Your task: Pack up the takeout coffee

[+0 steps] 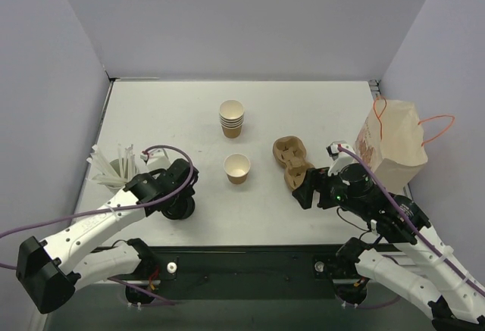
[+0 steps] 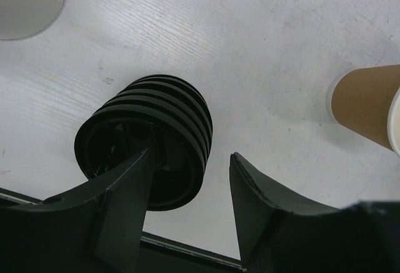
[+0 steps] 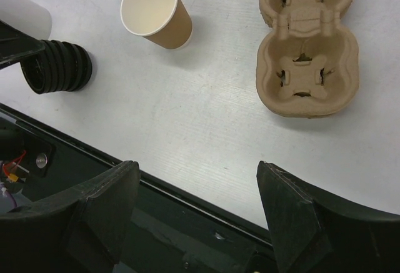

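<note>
**A:** What's on the bench [image 1: 167,111]?

**B:** A paper bag [image 1: 395,145] at the right edge, with the pulp cup carrier [image 1: 292,163] beside it toward the middle. The right claw [image 3: 199,167] hangs over the bench, fingers apart, holding nothing.

**A:** And the left?

**B:** The left claw [image 2: 190,157] is also spread, low at the stack of black lids [image 2: 150,142] by the near-left corner. One finger overlaps the stack and the other is clear of it. The kraft cup [image 1: 237,168] stands mid-bench, unlidded and well apart from the stack.

**A:** Advice?

**B:** Centre the claw on the stack, then pinch only the top lid's rim so the rest stay put.
</note>
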`<control>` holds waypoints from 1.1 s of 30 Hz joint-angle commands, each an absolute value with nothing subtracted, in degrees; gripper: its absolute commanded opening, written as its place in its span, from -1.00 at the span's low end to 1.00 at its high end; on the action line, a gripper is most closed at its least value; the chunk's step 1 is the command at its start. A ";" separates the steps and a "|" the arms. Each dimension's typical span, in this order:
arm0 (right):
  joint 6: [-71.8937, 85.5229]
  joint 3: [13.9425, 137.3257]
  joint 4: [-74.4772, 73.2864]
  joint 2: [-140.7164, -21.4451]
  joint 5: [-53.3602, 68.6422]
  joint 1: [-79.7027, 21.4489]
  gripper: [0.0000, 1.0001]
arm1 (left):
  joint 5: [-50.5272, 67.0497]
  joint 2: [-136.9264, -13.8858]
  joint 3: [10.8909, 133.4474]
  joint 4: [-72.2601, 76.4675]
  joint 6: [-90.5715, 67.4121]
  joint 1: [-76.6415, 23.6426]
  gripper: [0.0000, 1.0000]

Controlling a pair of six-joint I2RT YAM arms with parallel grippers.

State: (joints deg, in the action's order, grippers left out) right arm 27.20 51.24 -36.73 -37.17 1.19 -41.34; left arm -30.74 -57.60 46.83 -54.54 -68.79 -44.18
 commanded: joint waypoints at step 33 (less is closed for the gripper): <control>27.33 50.54 -35.16 -35.86 1.58 -41.66 0.54 | -29.71 -56.96 46.40 -51.94 -69.79 -42.54 -0.69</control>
State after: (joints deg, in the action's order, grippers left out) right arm 27.18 50.65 -36.58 -36.03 1.48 -41.34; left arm -30.39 -58.41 44.64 -51.59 -69.58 -42.92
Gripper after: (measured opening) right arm 0.772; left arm 0.190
